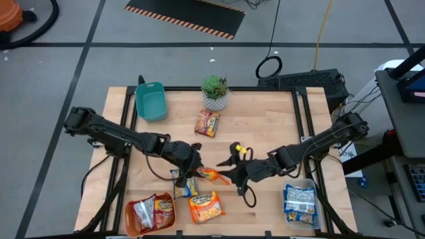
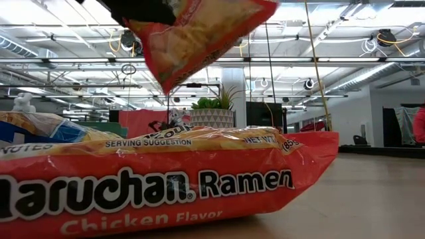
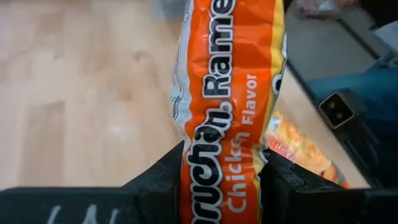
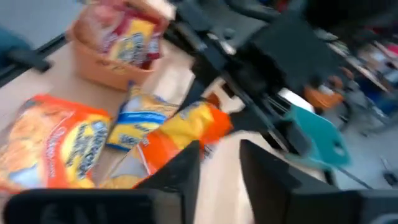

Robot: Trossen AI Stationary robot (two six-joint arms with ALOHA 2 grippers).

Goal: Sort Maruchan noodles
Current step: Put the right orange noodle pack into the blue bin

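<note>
Desk (image 1: pixel 265 133): pale wooden top in a dark frame, both arms reaching in toward its front centre.

Left arm: stretched across from the left side; left gripper (image 1: pixel 190 161) clamped on an orange chicken-flavour packet (image 3: pixel 227 118), which is raised off the desk, its wrapper pinched between the two dark fingers (image 3: pixel 161 186).

Right arm: stretched across from the right side; right gripper (image 1: pixel 234 174) just beside the same packet's other end, fingers parted, nothing between them.

Teal bin (image 1: pixel 151 101): back left of the desk.

Clear bin (image 1: pixel 300 203): front right corner, holding blue-and-yellow packets (image 1: pixel 299 199).

Orange bin (image 1: pixel 150 214): front left, holding dark red and silver-red packets (image 1: pixel 154 211).

Potted green plant (image 1: pixel 214 92): back centre.

Loose packets on the desk: one orange packet (image 1: pixel 205 206) at front centre; one blue-and-yellow packet (image 1: pixel 182 184) under the left gripper; one dark red packet (image 1: pixel 207 123) just in front of the plant.
</note>
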